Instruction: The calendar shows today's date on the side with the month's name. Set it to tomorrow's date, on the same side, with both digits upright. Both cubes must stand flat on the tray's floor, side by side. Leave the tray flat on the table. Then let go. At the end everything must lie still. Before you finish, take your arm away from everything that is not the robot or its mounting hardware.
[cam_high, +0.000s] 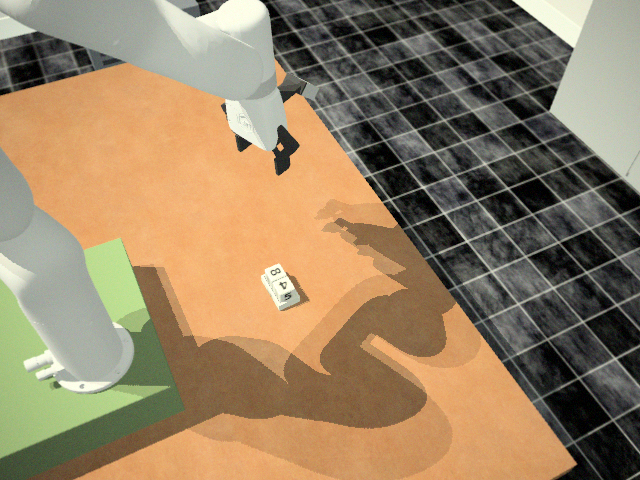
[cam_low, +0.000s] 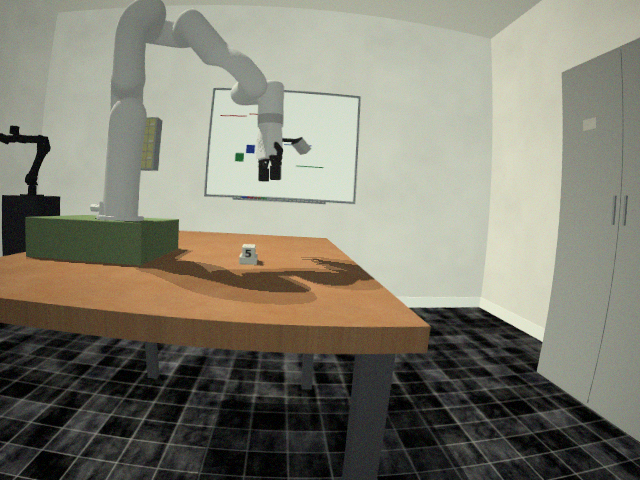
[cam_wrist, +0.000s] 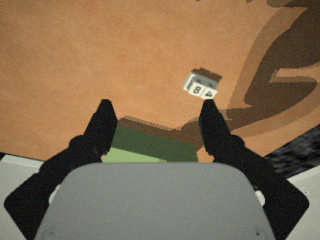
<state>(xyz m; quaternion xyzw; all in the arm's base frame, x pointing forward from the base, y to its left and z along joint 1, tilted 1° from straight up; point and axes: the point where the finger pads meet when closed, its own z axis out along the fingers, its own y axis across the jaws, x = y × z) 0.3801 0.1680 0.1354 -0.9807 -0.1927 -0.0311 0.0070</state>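
Gripper (cam_high: 261, 157) (cam_low: 269, 170) (cam_wrist: 157, 110) up above the table (cam_high: 170, 170) (cam_low: 248, 310) (cam_wrist: 60, 65), fingers wide apart, nothing between them. Calendar cubes (cam_high: 279, 279) (cam_low: 248, 252) (cam_wrist: 202, 90) sit side by side in the small white tray (cam_high: 272, 294) (cam_low: 248, 260) (cam_wrist: 188, 82), on the table right of the green block (cam_high: 126, 289) (cam_low: 85, 240) (cam_wrist: 155, 145) in the top view. Tops read 8 and 4; a 5 faces the exterior camera. Tray looks flat, though it's small in view. Month name: can't make it out. Arm's shadow falls on the table nearby.
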